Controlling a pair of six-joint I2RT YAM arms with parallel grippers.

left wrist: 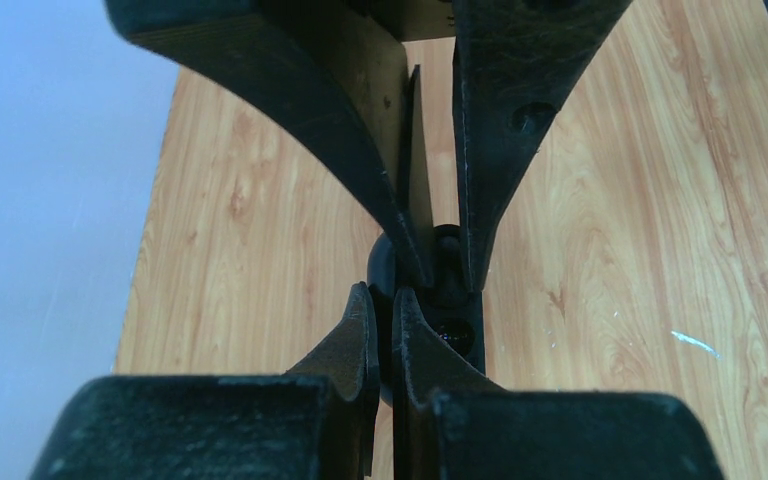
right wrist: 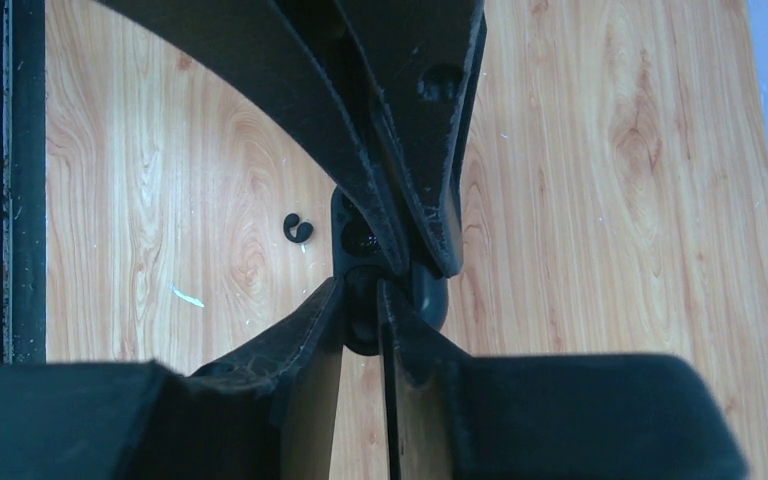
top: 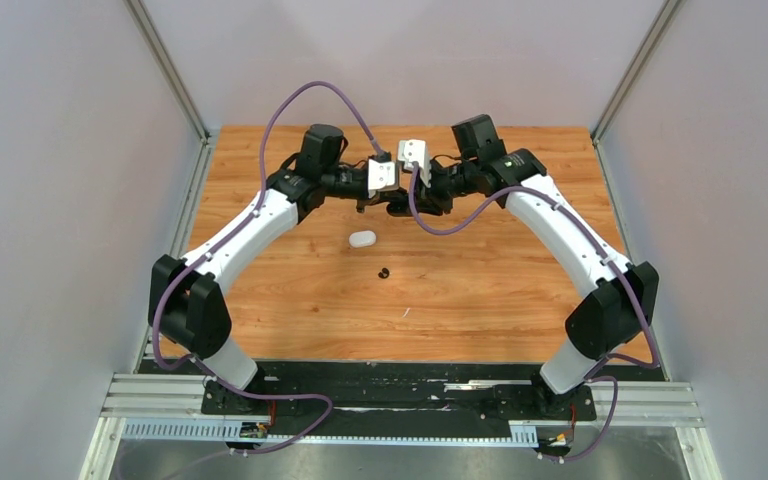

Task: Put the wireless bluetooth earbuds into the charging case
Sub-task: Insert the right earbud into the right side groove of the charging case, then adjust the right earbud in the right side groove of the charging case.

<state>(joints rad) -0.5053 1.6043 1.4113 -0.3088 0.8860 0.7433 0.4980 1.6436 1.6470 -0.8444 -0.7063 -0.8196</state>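
**Left gripper holding one black case, right gripper opening at its earbud well; one bud loose on the table**

Count in view: two cases and one earbud that can be made out.

- The black case is up between the two arms at mid-table, towards the far side. Both wrist views show it open with an earbud well in sight, mostly covered by four finger blades.
- The white case is an oval lying flat on the wooden table. It sits just nearer than the meeting grippers and touches nothing.
- The black earbud is tiny and lies alone near the white case, on its near side and apart from it.

Tools: the left gripper and right gripper meet tip to tip. Both sets of jaws are drawn narrow, but only the left jaws grip the black case; the right jaws are opening over its well. Whether a bud is also caught between the blades cannot be told, because the fingers hide part of the case's face.

Around: a short white mark on the wood, nearer than the bud. Two purple cables arch over the arms. A black base rail runs along the near edge.
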